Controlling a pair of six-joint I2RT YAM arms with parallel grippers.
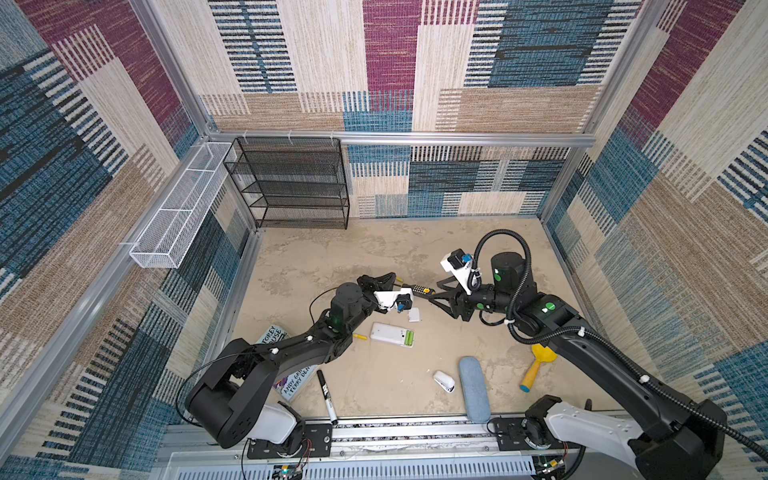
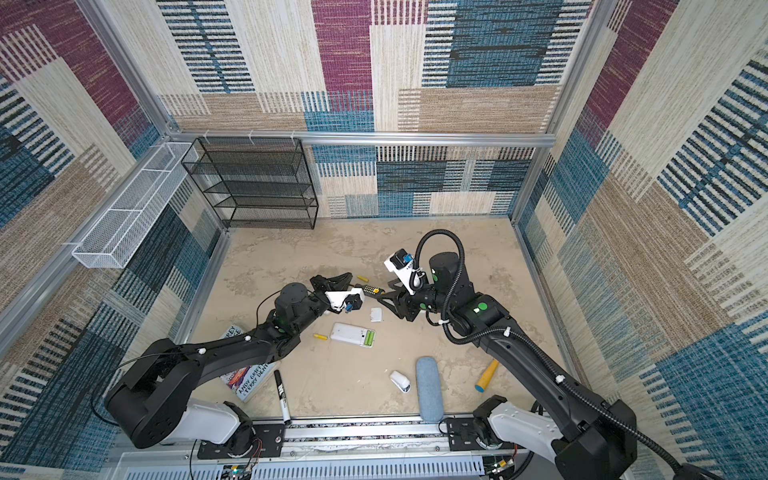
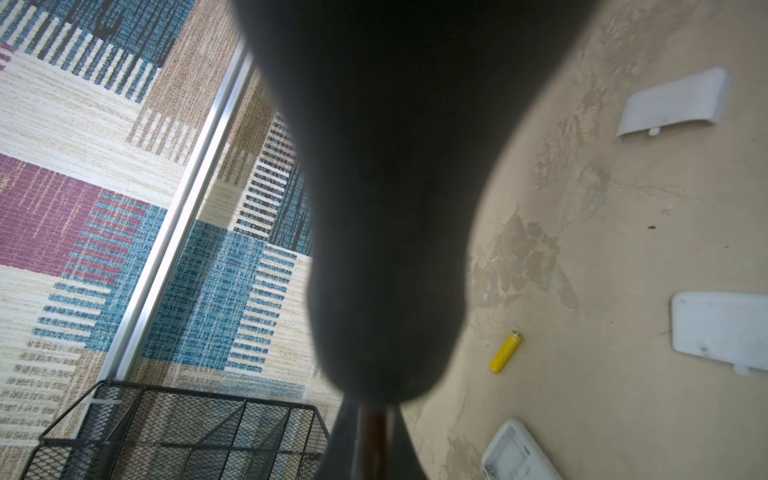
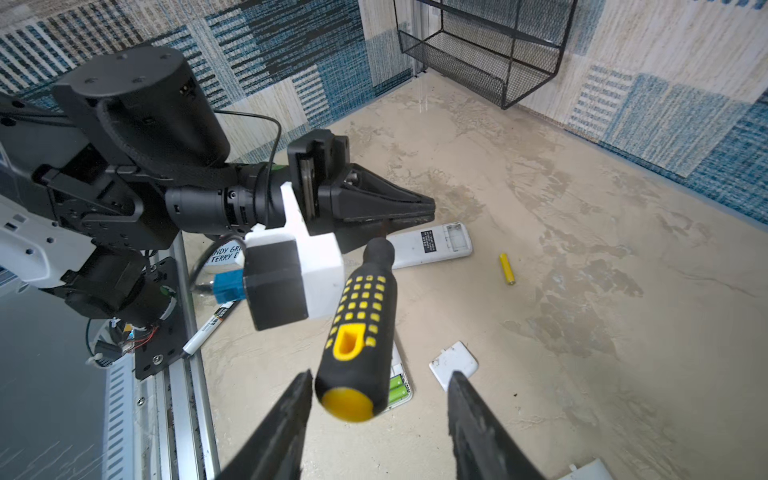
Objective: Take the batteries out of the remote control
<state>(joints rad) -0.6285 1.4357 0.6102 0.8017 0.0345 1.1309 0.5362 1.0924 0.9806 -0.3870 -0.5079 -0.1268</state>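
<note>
A white remote control [image 1: 388, 333] lies back up with two lime green batteries [image 1: 409, 337] in its open compartment. One yellow battery [image 1: 359, 336] lies loose left of it, another [image 1: 399, 279] farther back. A second remote [image 4: 432, 247] with an empty compartment lies under my left gripper [image 1: 391, 278]. That gripper is shut on the shaft of a black-and-yellow screwdriver [image 1: 419, 289], held level above the floor. My right gripper [image 4: 380, 376] is open, its fingers on either side of the handle's end without touching it. Two white battery covers [image 3: 673, 104] [image 3: 719, 328] lie nearby.
A book [image 1: 286, 374], a marker [image 1: 326, 395], a white stapler [image 1: 444, 381], a grey-blue case [image 1: 473, 388] and a yellow-handled scraper [image 1: 536, 370] lie toward the front. A black mesh shelf [image 1: 291, 183] and a white wire basket [image 1: 178, 208] stand at the back left.
</note>
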